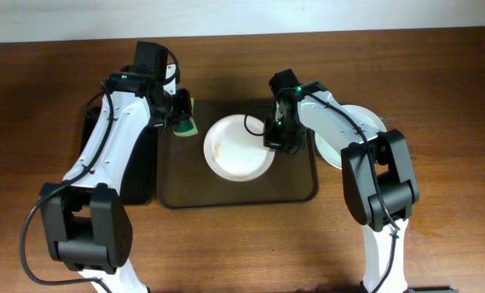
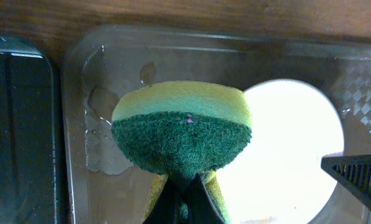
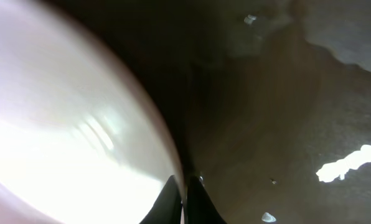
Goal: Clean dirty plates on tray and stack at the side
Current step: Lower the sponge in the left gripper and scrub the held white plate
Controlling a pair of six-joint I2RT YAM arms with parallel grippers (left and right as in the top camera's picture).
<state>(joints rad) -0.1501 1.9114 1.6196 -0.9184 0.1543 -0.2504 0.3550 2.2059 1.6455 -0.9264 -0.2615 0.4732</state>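
A white dirty plate (image 1: 236, 146) with brown smears lies on the brown tray (image 1: 299, 189). My right gripper (image 1: 273, 137) is shut on the plate's right rim; in the right wrist view the rim (image 3: 98, 143) runs between the fingertips (image 3: 184, 186). My left gripper (image 1: 176, 114) is shut on a yellow-and-green sponge (image 1: 185, 125), held over the tray's left part, just left of the plate. In the left wrist view the sponge (image 2: 182, 127) fills the middle, with the plate (image 2: 285, 155) to its right. More white plates (image 1: 364, 122) lie right of the tray, mostly hidden by my right arm.
A smaller black tray (image 1: 141, 175) lies left of the brown tray, partly under my left arm. Water drops sit on the brown tray's floor (image 2: 104, 137). The wooden table (image 1: 242, 252) stretches to the front.
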